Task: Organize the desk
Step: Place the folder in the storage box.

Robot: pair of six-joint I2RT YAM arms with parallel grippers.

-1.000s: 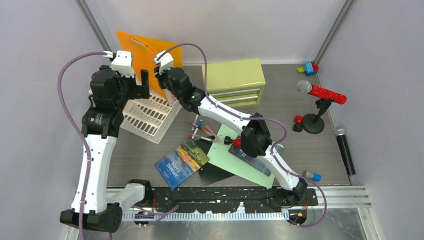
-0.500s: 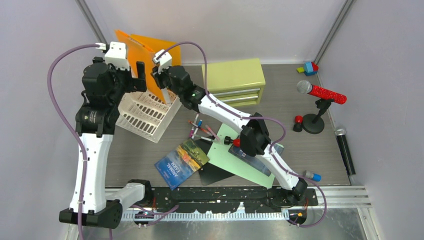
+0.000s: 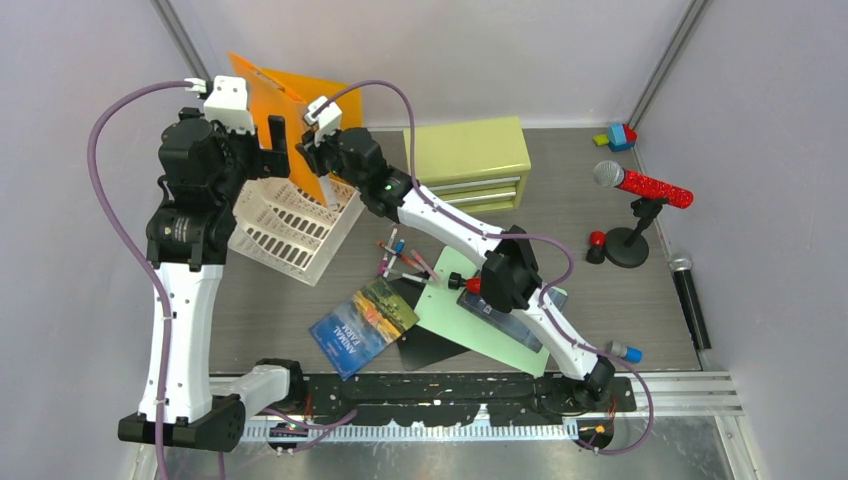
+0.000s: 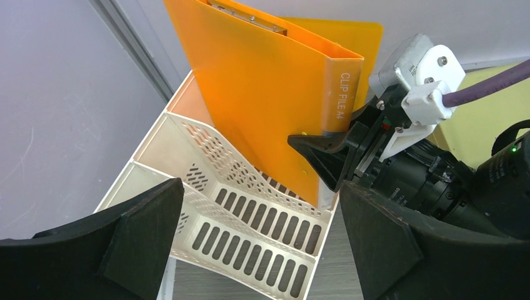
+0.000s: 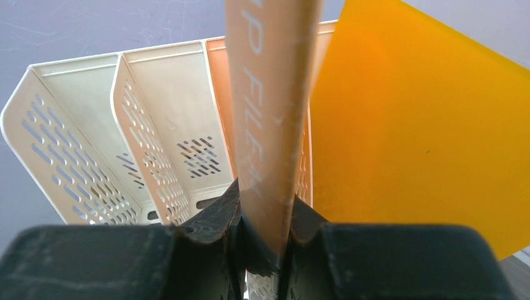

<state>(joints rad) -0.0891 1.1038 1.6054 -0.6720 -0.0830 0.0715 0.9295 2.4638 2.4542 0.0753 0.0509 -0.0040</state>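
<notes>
Here the right gripper [image 4: 315, 150] pinches the spine of the orange clip file [image 4: 262, 94], which stands nearly upright with its lower edge in the rearmost compartment of the white file rack [image 4: 250, 212]. The left gripper [image 4: 262, 240], jaws spread wide, hovers before the rack, holding nothing. The desk [image 3: 620, 310] lies beneath, bearing the rack at its far left.

Plain pale lilac walls [image 3: 520, 50] behind the right gripper [image 3: 316, 165] and out to both its sides. Grey metal posts [image 3: 185, 45] in back corners. Yellow-green cabinet [image 3: 465, 150] just right of it. Light soft, even, shadows faint.
</notes>
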